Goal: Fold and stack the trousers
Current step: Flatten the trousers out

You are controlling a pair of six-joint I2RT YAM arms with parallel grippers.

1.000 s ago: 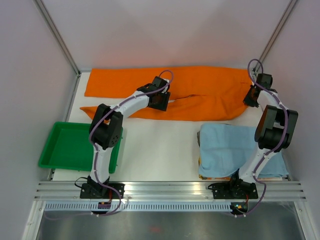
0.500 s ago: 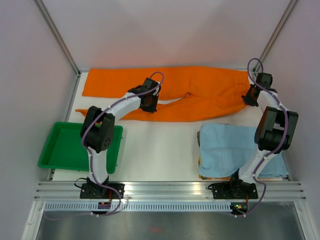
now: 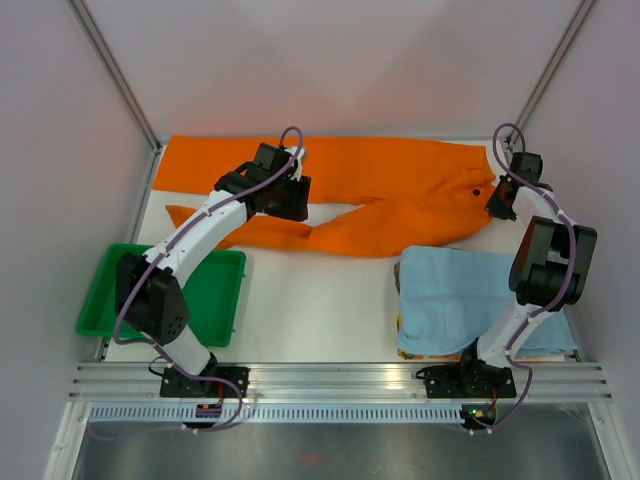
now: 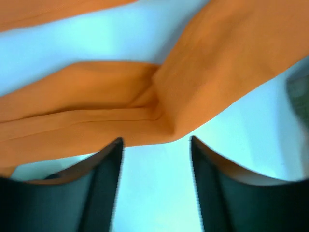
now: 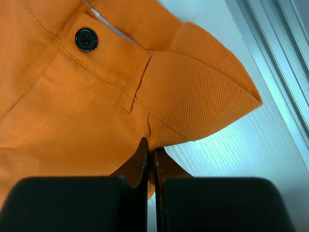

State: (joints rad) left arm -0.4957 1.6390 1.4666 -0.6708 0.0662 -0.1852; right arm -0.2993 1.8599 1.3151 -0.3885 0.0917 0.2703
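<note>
The trousers (image 3: 400, 190) are spread across the far tabletop (image 3: 320, 300). Their waistband corner is pinched by the closed right fingers (image 5: 72, 203). The left fingers (image 4: 104, 193) are held apart over the legs, gripping nothing.

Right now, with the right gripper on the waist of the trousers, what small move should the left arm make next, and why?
Probably ease the left gripper left and down, and close it on the hem end of the near leg of the trousers. Its jaws stand apart high above the trouser legs, while the right gripper pinches the waistband.
</note>
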